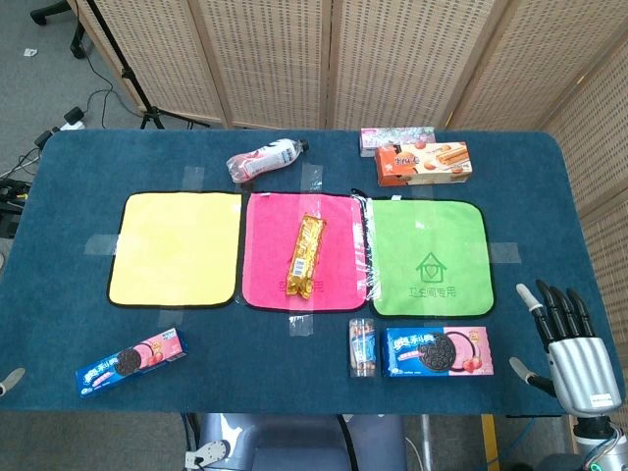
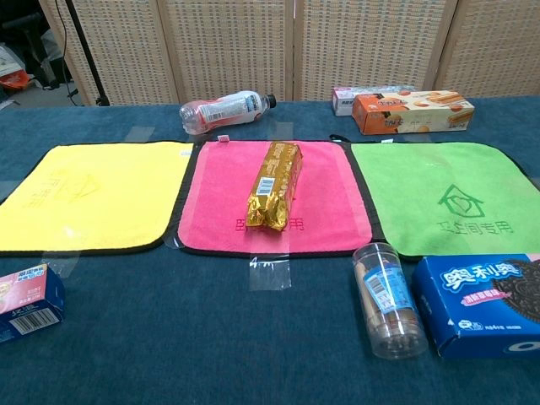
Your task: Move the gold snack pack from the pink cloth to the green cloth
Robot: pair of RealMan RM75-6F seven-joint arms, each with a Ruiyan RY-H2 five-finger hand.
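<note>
Head view shows us a dark blue table [image 1: 88,162] with three cloths taped side by side along its middle. Our right hand [image 1: 569,343] is held above the near right corner, palm down, its fingers [image 1: 559,304] extended, slightly spread and holding nothing. Only a small grey tip of our left hand [image 1: 10,381] shows at the near left edge, so we cannot tell how its fingers lie.

Well apart from our right fingers, off to their left and farther up the table, the gold snack pack [image 1: 307,256] lies lengthwise in the middle of the pink cloth [image 1: 270,245]. Between that cloth and our right fingertips sits the green cloth [image 1: 427,257], printed with a house outline. A yellow cloth [image 1: 177,248] lies beyond the pink one.

Just left of our right fingers, along the near edge, are a blue cookie box [image 1: 437,351] and a small clear jar [image 1: 362,346] on its side. A second blue cookie box [image 1: 132,361] sits near our left hand. At the far edge lie a bottle [image 1: 263,160] on its side and an orange biscuit box [image 1: 423,163].

Chest view shows neither hand.
</note>
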